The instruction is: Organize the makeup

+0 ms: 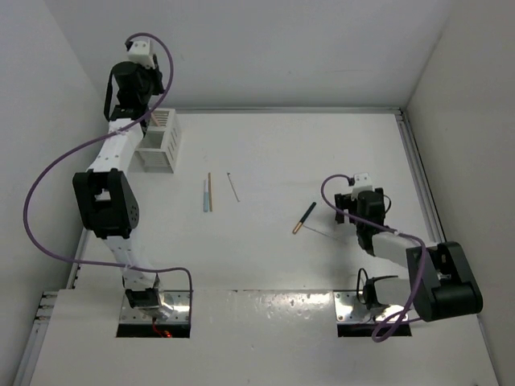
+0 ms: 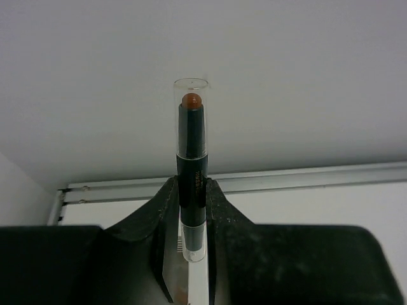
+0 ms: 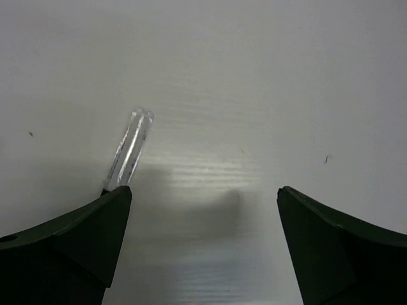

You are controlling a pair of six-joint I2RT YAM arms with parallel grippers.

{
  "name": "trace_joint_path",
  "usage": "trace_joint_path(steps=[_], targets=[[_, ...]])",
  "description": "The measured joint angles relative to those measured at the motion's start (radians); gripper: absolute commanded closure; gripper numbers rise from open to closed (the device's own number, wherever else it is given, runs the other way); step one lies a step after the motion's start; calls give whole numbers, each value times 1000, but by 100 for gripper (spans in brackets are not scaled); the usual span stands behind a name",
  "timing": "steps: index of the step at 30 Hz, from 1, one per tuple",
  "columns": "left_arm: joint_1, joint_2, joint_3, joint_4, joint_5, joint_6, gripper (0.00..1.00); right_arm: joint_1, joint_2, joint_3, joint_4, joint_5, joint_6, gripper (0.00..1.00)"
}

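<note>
While my left claw (image 2: 191, 188) is up by the far-left corner of the tabletop (image 1: 322, 153), it pinches a dark slim makeup stick with a clear cap over a copper-brown tip (image 2: 192, 159). That stick stands upright between my fingers, its capped end well above them. A white slotted plastic rack (image 1: 158, 141) sits in that same corner, just beside the claw. My right claw (image 3: 203, 194) is spread wide, low over the right half of the tabletop, with nothing between its fingers. A thin clear tube (image 3: 131, 147) lies at the tip of the finger on the left of the wrist view, slanting away from it; I cannot tell whether they touch. Nearer the middle lie a black stick with a copper tip (image 1: 304, 217), a thin silvery-white stick (image 1: 233, 186), a tan stick (image 1: 210, 190) and a pale blue stick (image 1: 206, 196), the last two side by side.
</note>
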State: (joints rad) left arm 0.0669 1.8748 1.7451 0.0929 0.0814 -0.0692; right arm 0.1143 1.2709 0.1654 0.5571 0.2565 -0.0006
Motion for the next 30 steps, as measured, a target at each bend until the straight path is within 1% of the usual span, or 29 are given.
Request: trace_joint_path(steps=[3, 6, 11, 15, 19, 20, 21, 23, 24, 27, 28, 30], targets=[[10, 64, -63, 130, 71, 9, 100, 6, 4, 154, -160, -19, -1, 2], [24, 140, -88, 185, 136, 9, 100, 6, 5, 242, -212, -35, 6, 2], [75, 203, -137, 228, 186, -2, 100, 8, 4, 251, -274, -51, 35, 2], [108, 203, -177, 267, 200, -7, 100, 11, -13, 235, -314, -51, 46, 2], [119, 188, -249, 293, 208, -2, 100, 13, -35, 217, -334, -52, 55, 2], [118, 188, -260, 292, 210, 4, 99, 13, -37, 212, -335, -52, 58, 2], [118, 188, -270, 290, 212, 11, 87, 13, -38, 209, -337, -52, 60, 2], [117, 188, -278, 280, 216, 25, 74, 13, -38, 204, -344, -52, 65, 1], [116, 188, -278, 275, 222, 34, 58, 13, -38, 204, -349, -52, 68, 1], [116, 188, -277, 268, 229, 53, 29, 13, -39, 204, -357, -52, 73, 1], [116, 188, -274, 261, 228, 55, 26, 13, -43, 204, -362, -52, 73, 1], [117, 188, -258, 238, 222, 47, 24, 13, -54, 204, -369, -52, 73, 1]])
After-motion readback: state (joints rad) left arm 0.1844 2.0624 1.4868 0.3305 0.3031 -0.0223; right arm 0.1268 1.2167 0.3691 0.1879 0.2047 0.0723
